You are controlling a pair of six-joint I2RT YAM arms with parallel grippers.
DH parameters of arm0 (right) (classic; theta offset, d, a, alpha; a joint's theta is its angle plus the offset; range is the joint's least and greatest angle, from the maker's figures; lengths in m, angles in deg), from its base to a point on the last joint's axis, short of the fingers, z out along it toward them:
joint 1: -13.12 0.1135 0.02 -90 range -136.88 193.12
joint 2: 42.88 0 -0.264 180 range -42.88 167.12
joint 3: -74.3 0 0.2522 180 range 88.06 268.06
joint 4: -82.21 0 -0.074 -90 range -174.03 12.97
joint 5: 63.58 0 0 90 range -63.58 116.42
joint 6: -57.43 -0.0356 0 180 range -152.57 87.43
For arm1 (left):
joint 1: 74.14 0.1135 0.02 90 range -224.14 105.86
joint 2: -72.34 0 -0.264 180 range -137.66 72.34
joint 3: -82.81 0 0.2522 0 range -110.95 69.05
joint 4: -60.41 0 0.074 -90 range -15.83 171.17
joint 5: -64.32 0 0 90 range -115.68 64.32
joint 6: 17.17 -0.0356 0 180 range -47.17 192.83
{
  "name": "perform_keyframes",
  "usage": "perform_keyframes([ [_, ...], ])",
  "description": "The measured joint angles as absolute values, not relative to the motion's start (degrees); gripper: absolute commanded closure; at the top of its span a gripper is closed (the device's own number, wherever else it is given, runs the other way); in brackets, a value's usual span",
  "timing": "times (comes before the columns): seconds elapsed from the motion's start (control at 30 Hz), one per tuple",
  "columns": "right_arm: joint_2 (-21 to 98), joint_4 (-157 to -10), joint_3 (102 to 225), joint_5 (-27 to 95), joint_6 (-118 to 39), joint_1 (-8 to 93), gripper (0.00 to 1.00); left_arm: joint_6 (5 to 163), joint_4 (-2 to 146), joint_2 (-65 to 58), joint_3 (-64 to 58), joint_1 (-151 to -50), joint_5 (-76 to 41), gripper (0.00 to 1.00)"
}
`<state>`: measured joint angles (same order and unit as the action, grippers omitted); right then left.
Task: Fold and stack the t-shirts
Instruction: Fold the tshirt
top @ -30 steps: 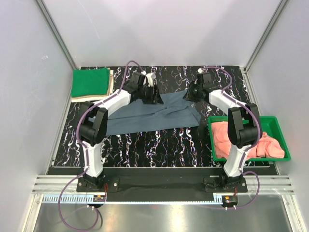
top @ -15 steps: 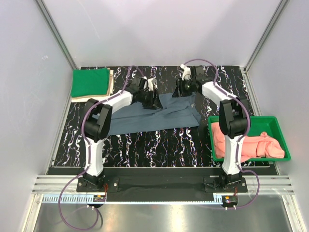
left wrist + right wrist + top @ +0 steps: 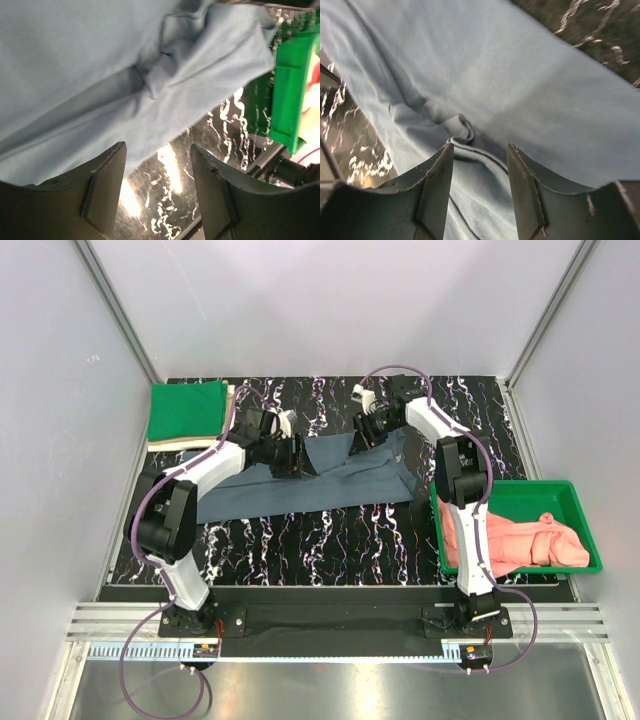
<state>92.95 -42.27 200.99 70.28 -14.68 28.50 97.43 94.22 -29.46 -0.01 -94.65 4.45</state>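
Looking down, you have the slate blue-grey t-shirt (image 3: 330, 480) lying rumpled and spread across the middle of the bench (image 3: 340, 540), its long side running left to right. Your left tool (image 3: 157, 155) hovers over the middle of the shirt, jaws moderately parted with nothing between them. Your right tool (image 3: 480, 150) sits low over the shirt's far edge, jaws likewise parted and gripping nothing; a small puckered fold of cloth lies just beneath it. At the far left, the bright green t-shirt (image 3: 187, 410) lies folded on the beige t-shirt (image 3: 190, 444). At the near right, the salmon-pink t-shirts (image 3: 510, 540) are heaped in the green tray (image 3: 560, 492).
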Motion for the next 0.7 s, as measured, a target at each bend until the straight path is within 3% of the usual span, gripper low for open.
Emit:
perform_keyframes([
  [0.37, 99.6, -27.5, 213.0, 74.4, -4.0, 28.5, 0.45, 96.6, 95.0, -26.8, 0.3, -94.8, 5.8, 0.4],
  [0.7, 103.5, -23.1, 218.1, 73.9, -2.5, 28.5, 0.47, 96.6, 95.2, -26.8, 0.3, -94.7, 6.2, 0.39],
])
